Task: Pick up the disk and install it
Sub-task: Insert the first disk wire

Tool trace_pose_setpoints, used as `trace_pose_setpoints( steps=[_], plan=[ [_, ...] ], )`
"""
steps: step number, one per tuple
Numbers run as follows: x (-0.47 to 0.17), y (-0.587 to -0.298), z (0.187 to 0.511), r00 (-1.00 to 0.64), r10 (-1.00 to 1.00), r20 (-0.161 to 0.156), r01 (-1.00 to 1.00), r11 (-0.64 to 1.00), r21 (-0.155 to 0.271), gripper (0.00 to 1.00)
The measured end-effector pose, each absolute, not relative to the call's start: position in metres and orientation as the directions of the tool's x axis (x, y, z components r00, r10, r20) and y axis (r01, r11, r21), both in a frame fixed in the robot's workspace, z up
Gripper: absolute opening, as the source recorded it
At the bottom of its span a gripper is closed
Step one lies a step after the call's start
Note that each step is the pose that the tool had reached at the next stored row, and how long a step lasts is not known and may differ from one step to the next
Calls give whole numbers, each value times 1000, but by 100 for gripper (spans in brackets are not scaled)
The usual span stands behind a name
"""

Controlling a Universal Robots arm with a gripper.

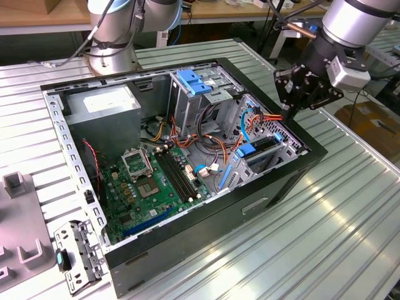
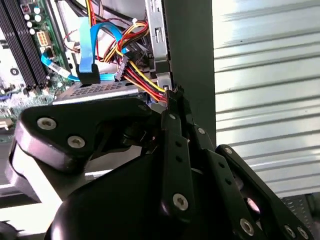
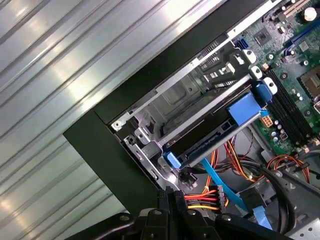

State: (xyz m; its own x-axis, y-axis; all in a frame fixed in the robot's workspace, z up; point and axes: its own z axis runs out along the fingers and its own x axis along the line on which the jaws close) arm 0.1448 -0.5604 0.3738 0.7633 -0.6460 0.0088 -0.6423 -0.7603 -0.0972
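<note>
The disk (image 1: 261, 149) is standing on edge in the sheet-metal bay (image 3: 185, 102) at the near corner of the open case (image 1: 187, 240) on the exterior view's right. In the first wrist view its dark edge (image 3: 210, 137) is showing inside a glossy blue plastic frame, with a broad blue tab at one end.

The gripper (image 1: 291, 107) is hanging just above the case's rim on the exterior view's right, beyond the bay. In both wrist views its matte black, bolted fingers are pressing together to a narrow tip (image 2: 172, 95) and holding a bundle of red, yellow and black wires (image 3: 200, 197). A flat blue cable (image 2: 95, 45) is looping close by.

Inside the black case a green board (image 1: 150, 181) is covering the floor. A plain grey box (image 1: 103, 103) with a white sticker is filling the far corner on the exterior view's left, and a tall grey cage (image 1: 194, 94) with a blue latch is standing beside it.

The case is resting on a table (image 1: 337, 212) of ribbed, shiny aluminium. A perforated metal bracket (image 1: 78, 253) is lying near its corner on the exterior view's left. Wooden benches (image 1: 37, 15) are running along the back of the room.
</note>
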Motion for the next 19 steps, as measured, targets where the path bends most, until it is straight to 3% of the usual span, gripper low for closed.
trace_pose_setpoints(
  steps=[13, 19],
  plan=[
    [145, -560, 372, 545, -838, 9, -834, -543, -97, 16],
    [134, -560, 372, 540, -842, 9, -837, -538, -98, 16]
  ],
)
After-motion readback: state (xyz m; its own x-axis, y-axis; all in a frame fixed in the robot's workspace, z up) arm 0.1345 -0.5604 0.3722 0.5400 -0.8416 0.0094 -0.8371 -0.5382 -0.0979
